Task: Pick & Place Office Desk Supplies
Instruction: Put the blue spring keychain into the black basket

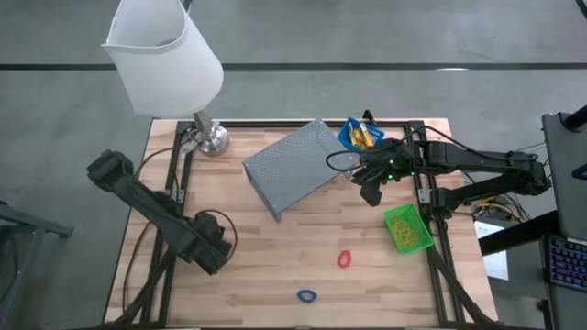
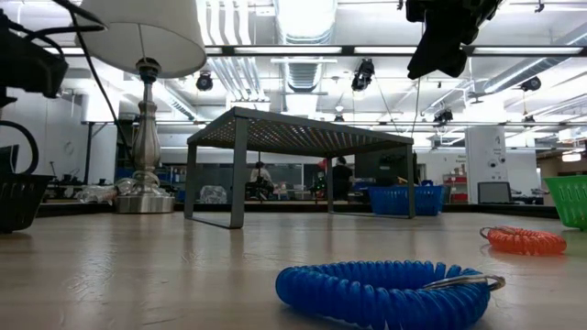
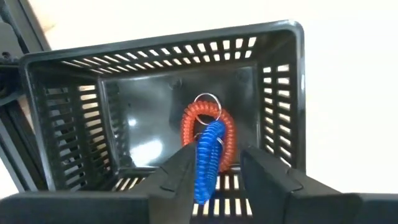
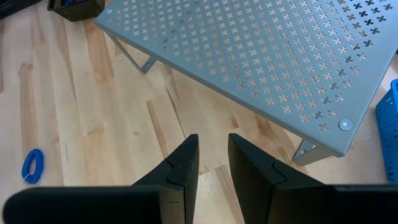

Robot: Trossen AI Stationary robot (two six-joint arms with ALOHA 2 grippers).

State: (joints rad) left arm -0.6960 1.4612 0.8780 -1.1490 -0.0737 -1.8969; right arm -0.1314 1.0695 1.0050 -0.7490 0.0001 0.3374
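In the left wrist view my left gripper [image 3: 219,155] points down into the black bin [image 3: 155,46]. A blue coiled loop [image 3: 209,158] stands on edge between its spread fingers. A red coiled loop [image 3: 188,127] lies on the bin's floor. In the high view that gripper [image 1: 209,249] sits at the table's left. Another red loop [image 1: 345,259] and another blue loop [image 1: 306,296] lie flat on the table near its front. The blue bin [image 1: 359,135] holds yellow pieces, and the green bin [image 1: 406,229] stands at the right. My right gripper [image 4: 213,158] hangs above the table, slightly open and with nothing between its fingers. My left gripper has the blue loop between its fingers, which come from above and point down into the bin. The loop lies along one finger [image 3: 183,168], and a gap shows between it and the other finger. Whether it still touches that finger I cannot tell.
A grey perforated metal stand [image 1: 293,165] stands at the table's middle back. A white-shaded lamp [image 1: 165,55] on a metal base [image 1: 211,139] stands at the back left. Bare wood lies between the stand and the front loops.
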